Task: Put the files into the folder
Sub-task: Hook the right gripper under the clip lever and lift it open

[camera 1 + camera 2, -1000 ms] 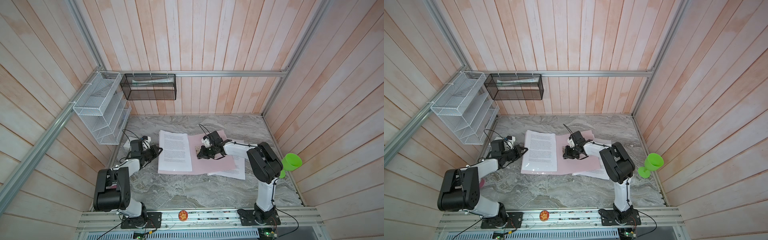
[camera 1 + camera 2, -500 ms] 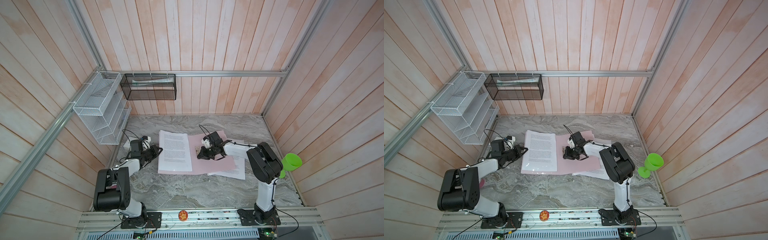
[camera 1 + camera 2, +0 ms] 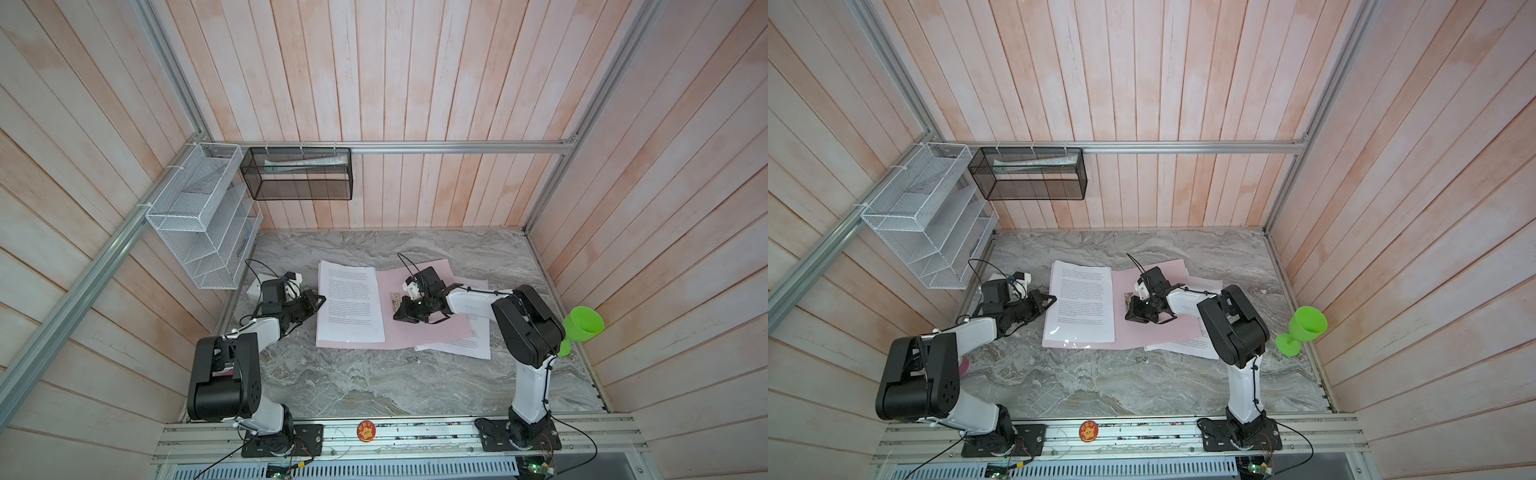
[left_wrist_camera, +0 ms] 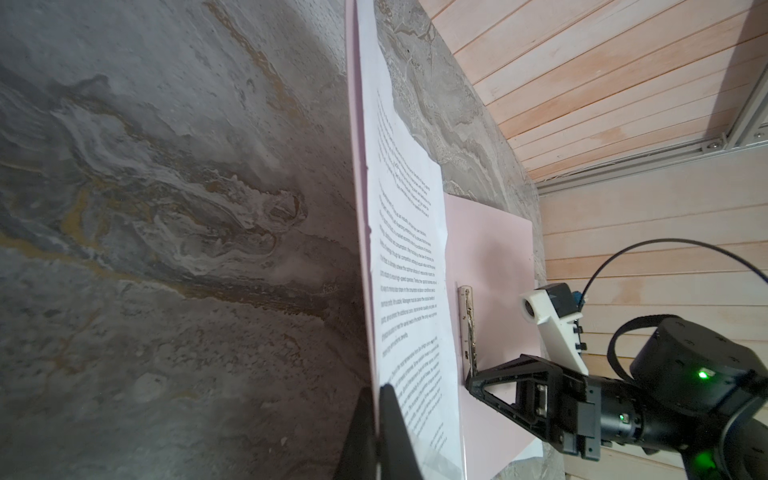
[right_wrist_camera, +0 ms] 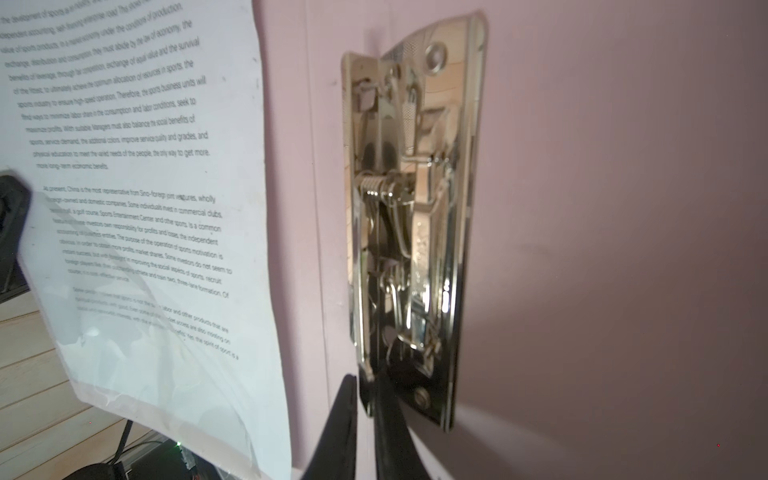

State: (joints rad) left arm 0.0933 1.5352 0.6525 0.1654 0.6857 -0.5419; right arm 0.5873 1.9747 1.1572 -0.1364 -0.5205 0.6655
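Observation:
The pink folder [image 3: 424,336] [image 3: 1163,332] lies open on the marble table. A stack of printed white files [image 3: 351,303] [image 3: 1081,303] rests on its left half. Another printed sheet [image 3: 469,340] pokes out from under its right half. My left gripper [image 3: 318,300] [image 4: 376,390] is shut on the left edge of the files [image 4: 411,270]. My right gripper [image 3: 398,312] [image 5: 370,382] is shut on the near end of the silver clip [image 5: 411,208] [image 3: 394,300] at the spine. The clip's flap stands raised off the pink cover [image 5: 602,208].
A white wire rack [image 3: 199,232] hangs on the left wall and a black mesh basket [image 3: 299,178] on the back wall. A green goblet [image 3: 582,328] stands by the right wall. A small white box [image 3: 254,288] lies behind the left arm.

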